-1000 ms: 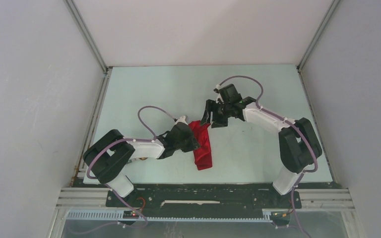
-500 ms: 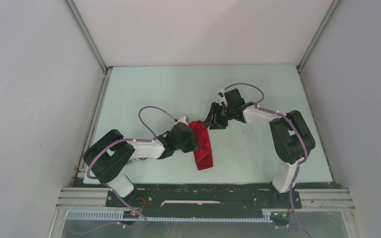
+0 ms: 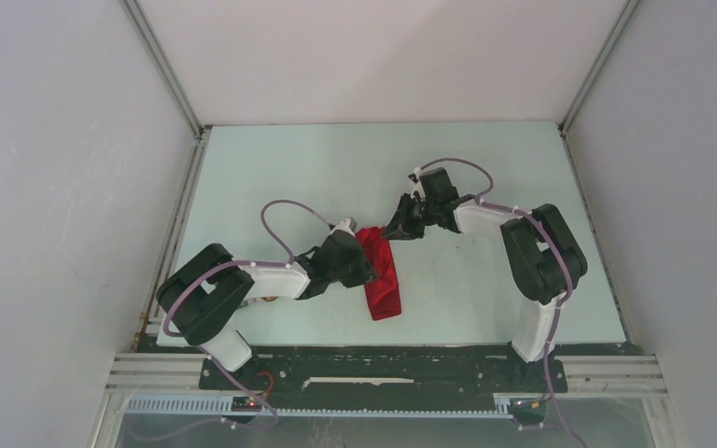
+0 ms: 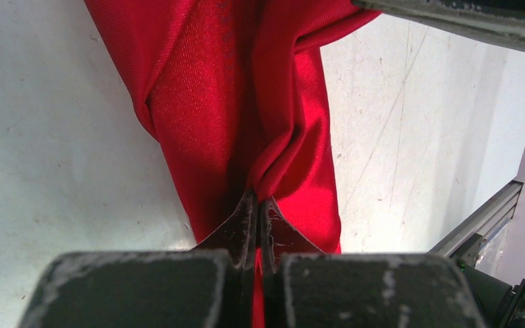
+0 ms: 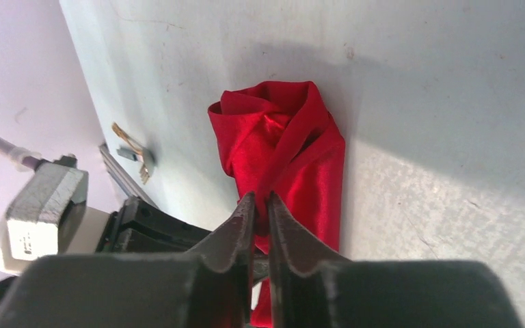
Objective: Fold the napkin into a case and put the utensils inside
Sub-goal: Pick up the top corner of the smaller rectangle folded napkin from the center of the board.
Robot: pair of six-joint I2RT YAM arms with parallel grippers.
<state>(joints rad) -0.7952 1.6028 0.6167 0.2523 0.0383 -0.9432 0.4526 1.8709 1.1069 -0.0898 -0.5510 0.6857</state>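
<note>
Pale green table (image 3: 485,168), boxed in by white walls, carries the red napkin (image 3: 380,271), bunched into a long, narrow roll near the middle, between the two arms. Utensils lie at the left, partly hidden by the left arm

The left gripper (image 4: 256,203) has its jaws pressed tight together on a pleat along the roll's left side, and the cloth puckers into the pinch. The right gripper (image 5: 260,199) sits at the roll's far end, jaws drawn nearly together with only a thin slit between them and red cloth showing in that slit. It looks to be nipping a fold there, though how much cloth it has is hard to tell

By its sheen and the way it slumps, the napkin is thin, soft and probably slippery, and light enough that any tug would drag the whole bundle across the table. It will not keep a crease by itself, so folds are likely to slide open once let go. A firm pinch should do it no harm. The best hold is an edge or corner, seated deep between the pads, with the two grips well apart to keep the cloth taut. Grabbing the bunched middle would gather several layers and only tighten the wad
</note>
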